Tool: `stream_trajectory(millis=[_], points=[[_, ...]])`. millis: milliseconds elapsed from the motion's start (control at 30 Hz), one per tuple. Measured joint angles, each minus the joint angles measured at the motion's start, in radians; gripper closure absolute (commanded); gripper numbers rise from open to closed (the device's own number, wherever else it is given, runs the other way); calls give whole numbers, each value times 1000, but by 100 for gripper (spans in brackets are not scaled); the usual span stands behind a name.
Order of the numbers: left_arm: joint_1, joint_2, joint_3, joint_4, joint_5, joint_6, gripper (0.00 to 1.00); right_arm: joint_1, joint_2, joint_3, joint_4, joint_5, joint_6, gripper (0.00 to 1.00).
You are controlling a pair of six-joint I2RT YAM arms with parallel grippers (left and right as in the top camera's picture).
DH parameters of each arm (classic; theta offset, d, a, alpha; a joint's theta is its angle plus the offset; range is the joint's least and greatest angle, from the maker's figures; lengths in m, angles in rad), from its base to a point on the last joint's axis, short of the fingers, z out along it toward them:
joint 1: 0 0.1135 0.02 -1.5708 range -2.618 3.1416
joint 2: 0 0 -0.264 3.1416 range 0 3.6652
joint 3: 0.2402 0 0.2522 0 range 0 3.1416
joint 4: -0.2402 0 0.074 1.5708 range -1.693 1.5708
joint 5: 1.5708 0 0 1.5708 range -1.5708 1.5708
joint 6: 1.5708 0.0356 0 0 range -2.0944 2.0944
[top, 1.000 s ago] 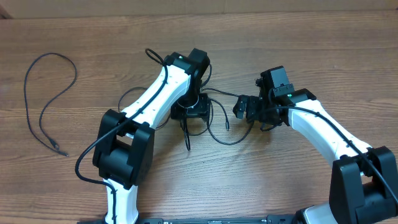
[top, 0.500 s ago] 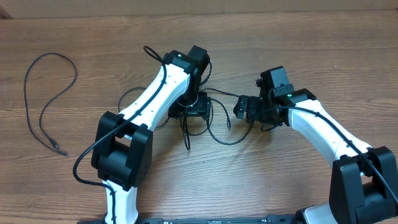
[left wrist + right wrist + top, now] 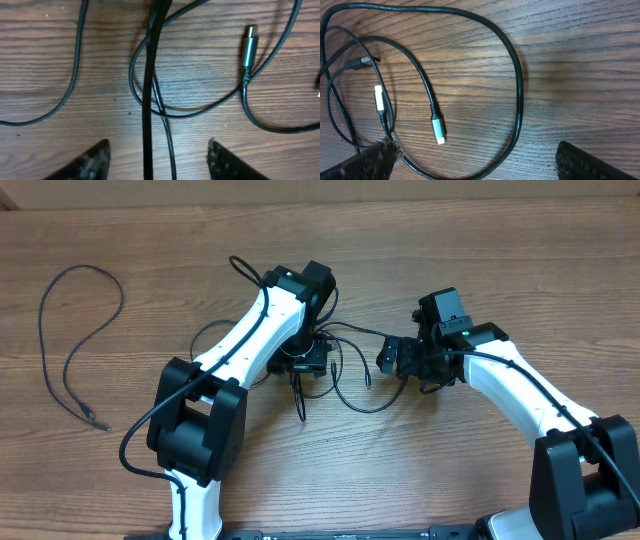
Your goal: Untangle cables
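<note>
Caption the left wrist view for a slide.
Open left tool hovers over crossing black cables on the wooden table, one plug end lying free.

Surface is showing brown wood grain, matt with a faint sheen. Cables are looking like smooth black plastic jacket, slightly glossy. Plug at 2 o'clock in the left wrist view is reading as grey brushed metal. Left arm shell is looking like glossy white plastic.

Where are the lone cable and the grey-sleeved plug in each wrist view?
lone cable (image 3: 80,268): overhead view, top of its loop.
left-view plug (image 3: 248,50): left wrist view, grey sleeve.
right-view plug (image 3: 436,126): right wrist view, grey sleeve.
</note>
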Motion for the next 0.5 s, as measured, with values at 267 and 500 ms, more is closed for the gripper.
stream_trajectory(millis=[267, 500], points=[[-2, 0, -1, -4, 6, -7, 96, 0, 0, 0, 14, 0, 0, 0], [-9, -7, -1, -3, 50, 0, 96, 0, 0, 0, 14, 0, 0, 0]])
